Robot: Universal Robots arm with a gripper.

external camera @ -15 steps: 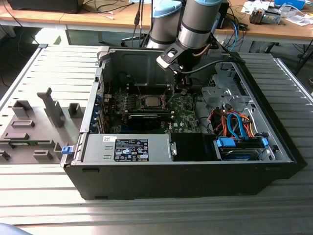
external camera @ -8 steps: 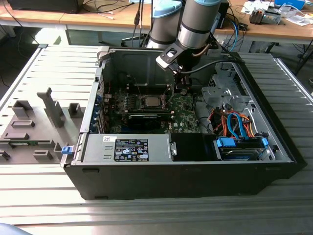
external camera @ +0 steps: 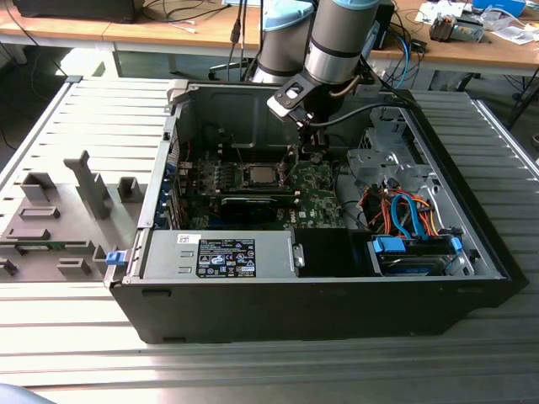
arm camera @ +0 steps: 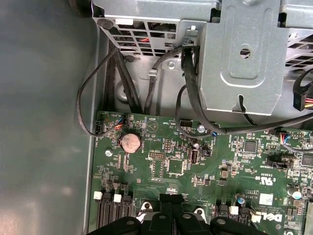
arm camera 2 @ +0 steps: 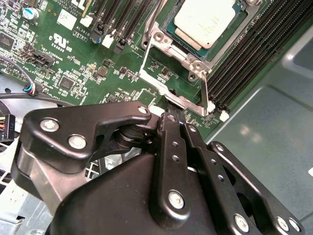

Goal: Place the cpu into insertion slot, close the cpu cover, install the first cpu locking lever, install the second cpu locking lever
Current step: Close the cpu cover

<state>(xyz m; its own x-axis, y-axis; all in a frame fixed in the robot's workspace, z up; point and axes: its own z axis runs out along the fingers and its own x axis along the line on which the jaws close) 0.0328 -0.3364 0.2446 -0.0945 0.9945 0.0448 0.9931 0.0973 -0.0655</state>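
Silver-grey cpu (arm camera 2: 205,22) sits in the insertion slot (arm camera 2: 172,30); clenched end effector (arm camera 2: 166,116) touches the free edge of the open cpu cover (arm camera 2: 204,88).

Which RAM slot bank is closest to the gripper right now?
The bank between the cpu and the bare grey case wall: its white-latched ends sit right beside the gripper. The other bank lies across the cpu, farther off.

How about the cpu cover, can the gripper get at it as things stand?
Probably yes. In the second wrist view the gripper is right at one edge of the cpu cover, which lies swung clear of the cpu, and no cable or card sits between them.
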